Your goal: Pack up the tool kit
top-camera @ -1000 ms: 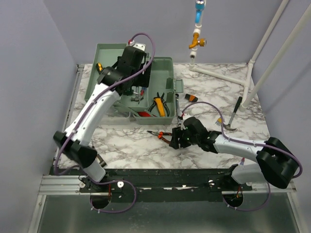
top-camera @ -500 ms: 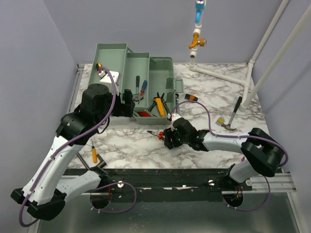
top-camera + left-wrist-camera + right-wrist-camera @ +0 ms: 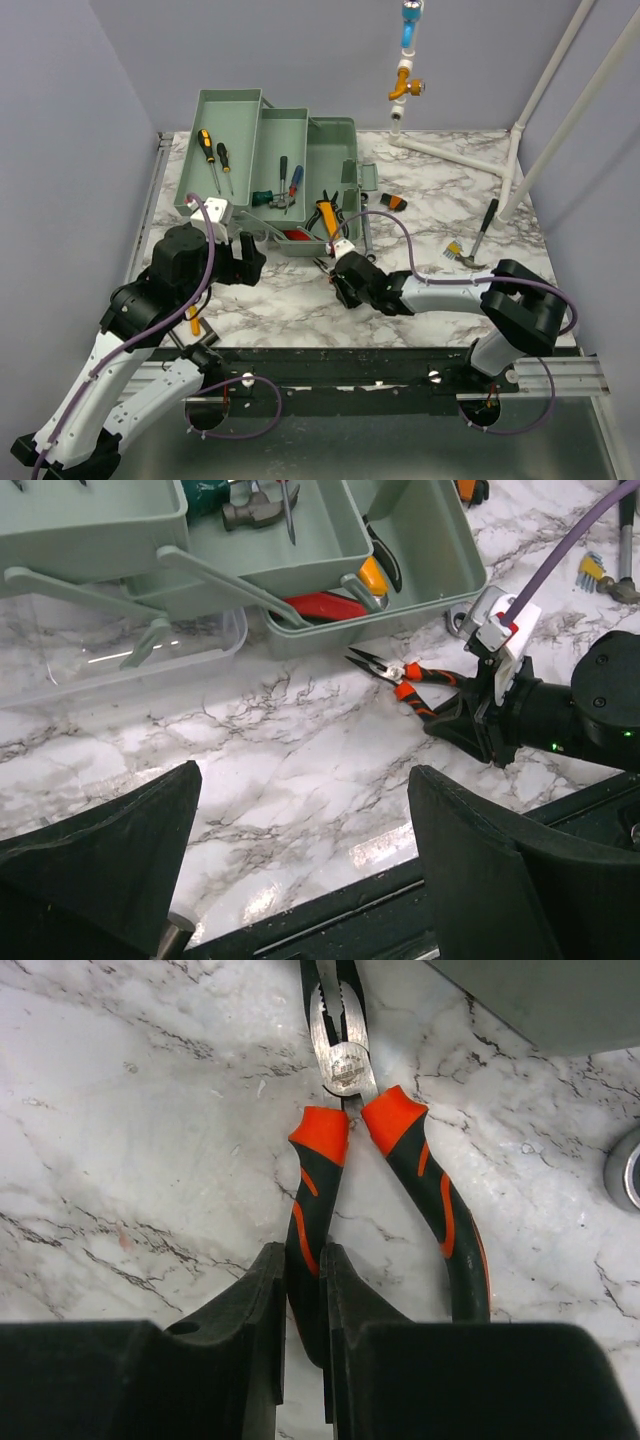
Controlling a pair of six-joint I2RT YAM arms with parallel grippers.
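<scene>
Needle-nose pliers point(image 3: 398, 670) with orange-and-black handles lie on the marble table point(image 3: 270, 300) just in front of the open green toolbox point(image 3: 335, 150), their steel tips pointing toward its front wall. The right gripper point(image 3: 305, 1280) is clamped on one of the two handles, its black fingers point(image 3: 255, 1300) pressed tight on either side of the grip, while the other handle splays free beside it. Whether the needle-nose pliers rest on the marble or sit just off it cannot be told. The left gripper point(image 3: 300, 810) hangs above the table near the toolbox's front left corner, spread wide with nothing between its fingers point(image 3: 110, 870). The toolbox's stepped trays are folded out. The upper left tray point(image 3: 245, 105) holds two screwdrivers, one with an orange-and-black handle point(image 3: 208, 152) and one with a black-and-yellow handle point(image 3: 225, 165). The middle tray point(image 3: 290, 125) holds a small hammer with a black handle point(image 3: 270, 198) and a blue-handled screwdriver point(image 3: 296, 180). The base holds yellow-handled pliers point(image 3: 326, 215) and something red that is partly hidden. An orange screwdriver point(image 3: 193, 320) lies on the marble near the left arm, partly covered by it. A claw hammer point(image 3: 487, 228) lies well apart at the right side of the table.
</scene>
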